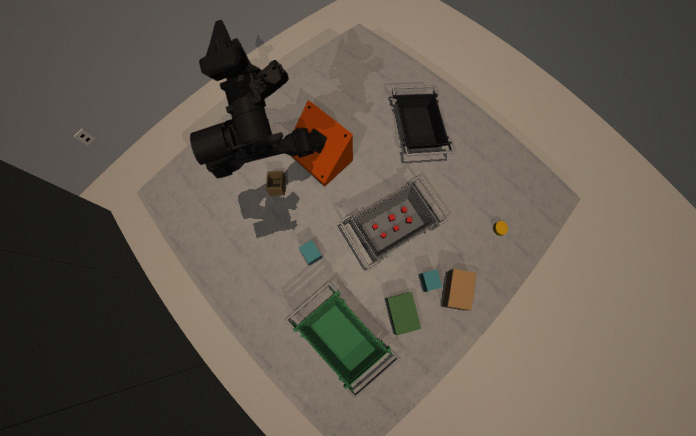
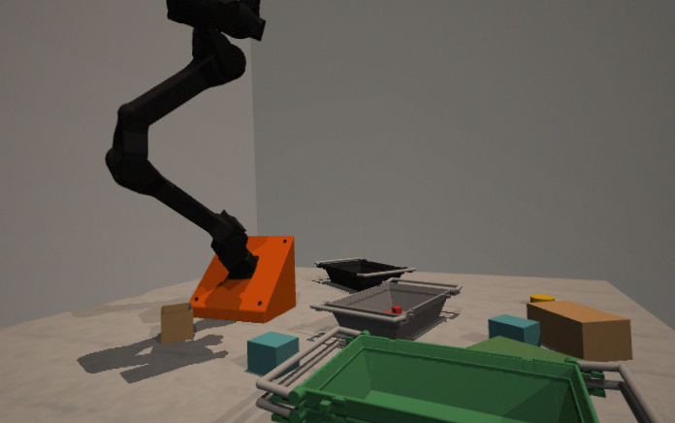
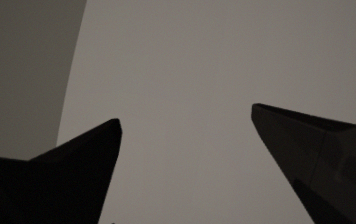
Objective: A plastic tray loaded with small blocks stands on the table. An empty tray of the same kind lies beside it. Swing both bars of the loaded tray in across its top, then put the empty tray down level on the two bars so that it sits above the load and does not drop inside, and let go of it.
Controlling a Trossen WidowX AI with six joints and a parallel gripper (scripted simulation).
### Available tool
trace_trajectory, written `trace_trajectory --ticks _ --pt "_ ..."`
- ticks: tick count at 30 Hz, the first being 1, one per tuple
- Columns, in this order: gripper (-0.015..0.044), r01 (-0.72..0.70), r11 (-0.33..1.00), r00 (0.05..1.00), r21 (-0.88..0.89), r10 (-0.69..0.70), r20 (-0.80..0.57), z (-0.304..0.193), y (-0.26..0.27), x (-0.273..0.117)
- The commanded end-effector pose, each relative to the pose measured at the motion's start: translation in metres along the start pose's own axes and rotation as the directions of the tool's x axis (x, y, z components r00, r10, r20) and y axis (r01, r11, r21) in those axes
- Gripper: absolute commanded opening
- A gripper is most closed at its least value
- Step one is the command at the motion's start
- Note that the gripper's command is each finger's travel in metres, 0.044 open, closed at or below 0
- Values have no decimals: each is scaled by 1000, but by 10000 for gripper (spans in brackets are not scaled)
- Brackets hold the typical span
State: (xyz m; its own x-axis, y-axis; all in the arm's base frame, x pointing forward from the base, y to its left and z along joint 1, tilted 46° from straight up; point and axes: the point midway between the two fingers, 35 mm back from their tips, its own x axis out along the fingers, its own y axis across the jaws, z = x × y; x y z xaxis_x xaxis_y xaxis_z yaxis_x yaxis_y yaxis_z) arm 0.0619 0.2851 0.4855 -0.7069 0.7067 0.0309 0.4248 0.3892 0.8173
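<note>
Green plastic tray (image 1: 322,356) (image 2: 448,378), seven o'clock from the loaded grey tray (image 1: 421,201) (image 2: 369,324) up top, is probably light and stiff; I'd pinch its rim. Exterior crops its near side. Grey's bars (image 1: 352,247) (image 2: 358,312) look slippery. Black tray (image 1: 422,128) (image 2: 343,278), one o'clock: which spare's meant? Can't tell. Gripper (image 1: 219,30) (image 3: 186,118) spread wide, nothing held.
</note>
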Motion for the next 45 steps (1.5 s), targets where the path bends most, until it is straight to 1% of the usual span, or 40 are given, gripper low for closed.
trace_trajectory --ticks 1,8,9,12,15,19,23,26,31,36,40,43,45 --pt "374 0 1000 1000 0 0 0 0 0 0" --pt "190 -8 1000 1000 -1 8 4 2 1 -1" --pt "164 -33 999 999 -4 33 15 6 5 -3" --pt "85 -168 985 981 -28 170 94 35 25 -17" --pt "82 -289 955 933 -71 297 204 69 41 -37" --pt "82 -400 904 823 -151 426 376 116 55 -73" --pt "82 -442 864 664 -240 495 560 162 56 -118" --pt "82 -428 854 521 -296 501 692 194 49 -155" --pt "82 -339 882 255 -327 420 871 238 20 -223" --pt "82 -210 948 -13 -239 241 970 266 -27 -290" --pt "82 -114 991 -206 -71 46 977 275 -74 -340" --pt "82 -59 993 -327 103 -117 938 272 -113 -373" --pt "82 -32 972 -395 234 -228 890 266 -140 -392"
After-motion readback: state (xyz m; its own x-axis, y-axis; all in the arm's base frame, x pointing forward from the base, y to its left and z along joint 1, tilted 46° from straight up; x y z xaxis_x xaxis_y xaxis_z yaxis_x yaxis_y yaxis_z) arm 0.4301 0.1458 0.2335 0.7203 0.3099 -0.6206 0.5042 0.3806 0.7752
